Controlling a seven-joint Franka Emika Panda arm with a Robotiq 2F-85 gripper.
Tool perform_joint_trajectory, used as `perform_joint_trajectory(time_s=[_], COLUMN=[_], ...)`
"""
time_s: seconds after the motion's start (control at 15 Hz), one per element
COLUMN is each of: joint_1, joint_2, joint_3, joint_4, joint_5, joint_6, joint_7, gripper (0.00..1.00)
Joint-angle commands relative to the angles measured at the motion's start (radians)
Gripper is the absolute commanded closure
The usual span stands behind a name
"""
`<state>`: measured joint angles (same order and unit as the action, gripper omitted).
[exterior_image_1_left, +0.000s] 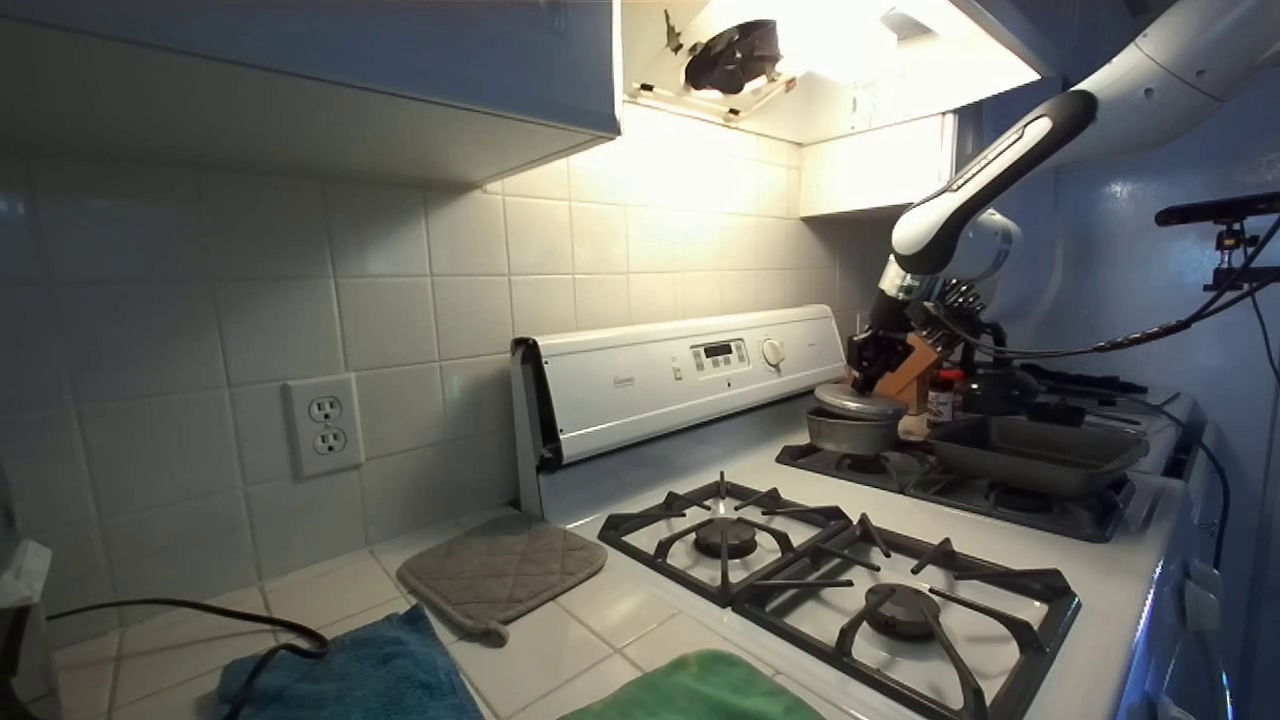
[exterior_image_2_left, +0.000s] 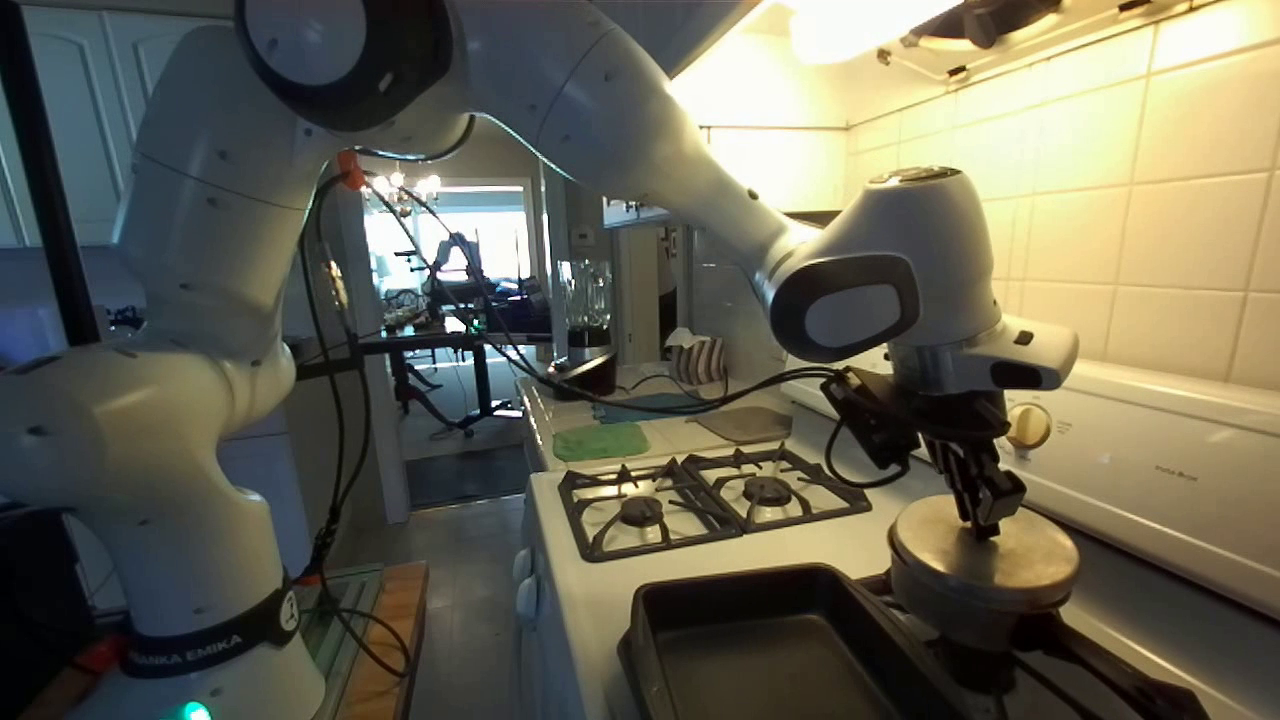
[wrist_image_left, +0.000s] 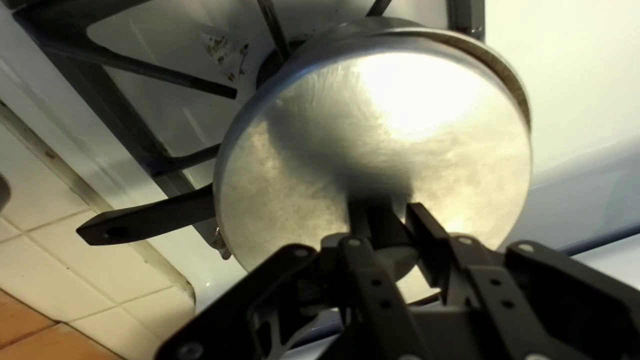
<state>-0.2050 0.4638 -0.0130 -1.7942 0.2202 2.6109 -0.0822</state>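
Your tool (wrist_image_left: 387, 218) has the dark knob (wrist_image_left: 386, 234) of a silver lid (wrist_image_left: 340, 145) pinched between its fingers (wrist_image_left: 429, 229). The lid lies over a metal pot (exterior_image_1_left: 853, 434), set off-centre so that a crescent of the rim shows in the wrist view; you can't tell whether it rests there or hangs just above. The pot sits on a grate (wrist_image_left: 117, 107) of the white stove (exterior_image_2_left: 580, 600), close to the back panel (exterior_image_1_left: 620, 400), its black handle (wrist_image_left: 150, 220) sticking out to the side. Right beside the pot you have a dark roasting pan (exterior_image_2_left: 765, 660), and near both, in an exterior view, a wooden knife block (exterior_image_1_left: 905, 382), a red-capped jar (exterior_image_1_left: 942, 402) and a dark kettle (exterior_image_1_left: 1000, 388). Farther from your tool, two more grates (exterior_image_1_left: 790, 567) occupy the stove's opposite end. Beyond those, on the tiled table (exterior_image_1_left: 545, 665), you see a grey pot holder (exterior_image_1_left: 505, 570), a green cloth (exterior_image_1_left: 695, 690), and a blue towel (exterior_image_1_left: 370, 675) with a black cord (exterior_image_1_left: 250, 615) across it. Farther along stand a blender (exterior_image_2_left: 585, 340) and a striped tissue box (exterior_image_2_left: 697, 360). Farthest off, a chandelier (exterior_image_2_left: 400, 192) is lit.
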Motion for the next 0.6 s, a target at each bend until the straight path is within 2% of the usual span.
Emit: perform_joint_trajectory(time_s=[0.0,0.53], joint_1=[-0.029,-0.035], joint_2=[0.035,0.048], joint_3=[0.031,0.042], joint_4=[0.058,0.082], joint_5=[0.042,0.044], joint_6=[-0.036,-0.063], joint_7=[-0.048,-0.052], gripper=[0.94,0.94])
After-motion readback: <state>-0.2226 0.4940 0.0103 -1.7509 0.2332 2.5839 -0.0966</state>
